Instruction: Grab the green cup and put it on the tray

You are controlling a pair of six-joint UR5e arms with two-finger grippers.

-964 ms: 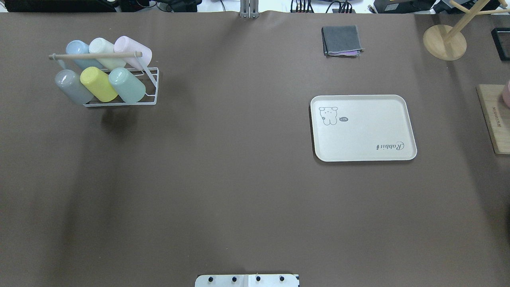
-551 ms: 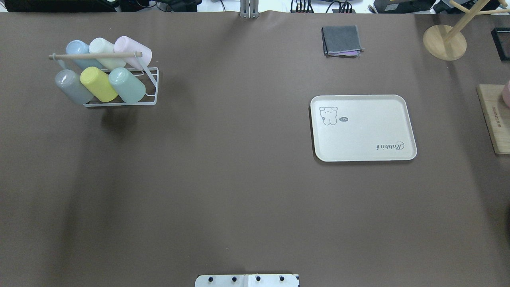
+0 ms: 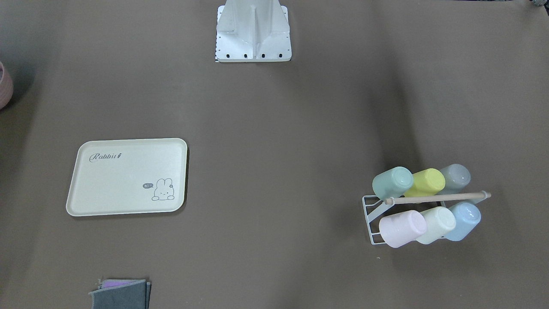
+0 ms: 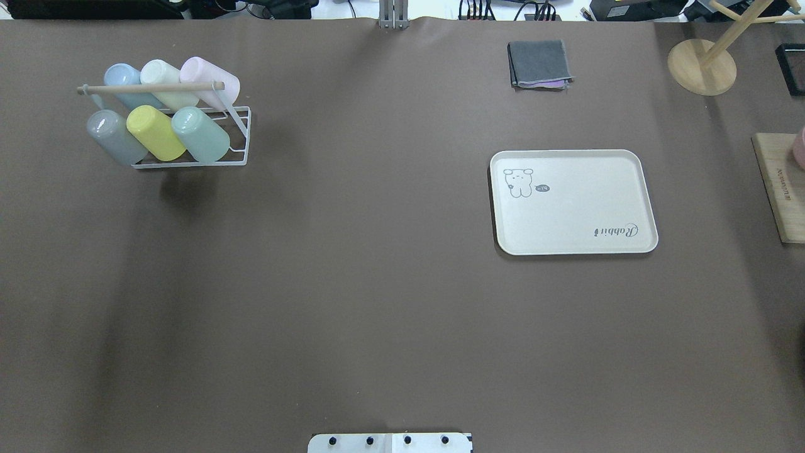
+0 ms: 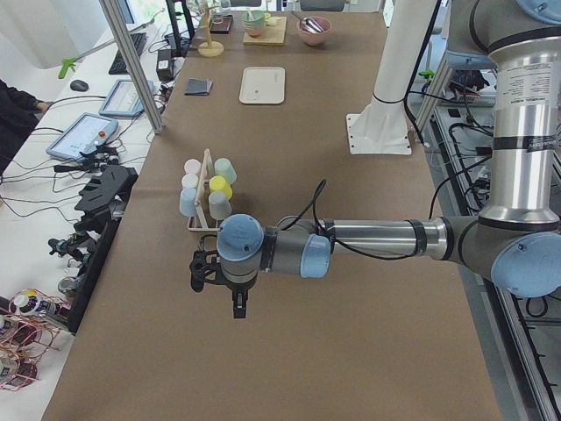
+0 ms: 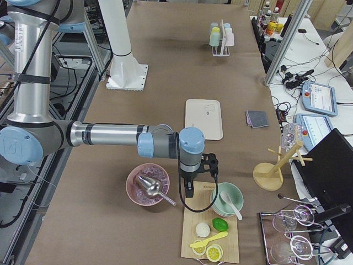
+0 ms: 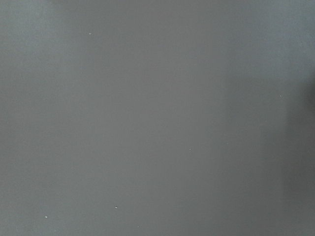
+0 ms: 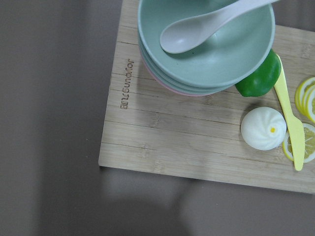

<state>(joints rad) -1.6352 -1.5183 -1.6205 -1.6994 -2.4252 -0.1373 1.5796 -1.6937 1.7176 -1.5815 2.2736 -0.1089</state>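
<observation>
**Task items.** The green cup (image 4: pixel 200 134) rests tilted on a white wire rack (image 4: pixel 151 88). In the overhead view it is at the 3 o'clock end of the rack's near row. It touches a yellow cup (image 4: pixel 155 132) on its 9 o'clock side, and a grey cup (image 4: pixel 115 135) closes that row. The rack stands at 10 o'clock on the tabletop (image 4: pixel 377 283). The tray (image 4: pixel 572 214) lies flat at 3 o'clock on the tabletop, well apart from the rack. A folded grey cloth (image 4: pixel 539 63) lies at 12 o'clock from the tray.

**Left hand** (image 5: pixel 238 309). It shows in the left side view only. It points down over bare tabletop at 9 o'clock from the rack, apart from it. Its fingers stand wide open.

**Right hand** (image 6: pixel 188 190). It shows in the right side view only. It points down at the edge of a wooden board (image 6: pixel 209 237), between a pink bowl (image 6: pixel 148 185) and a green bowl (image 6: pixel 226 200). Its fingers stand wide open.

Neither hand touches the green cup.
</observation>
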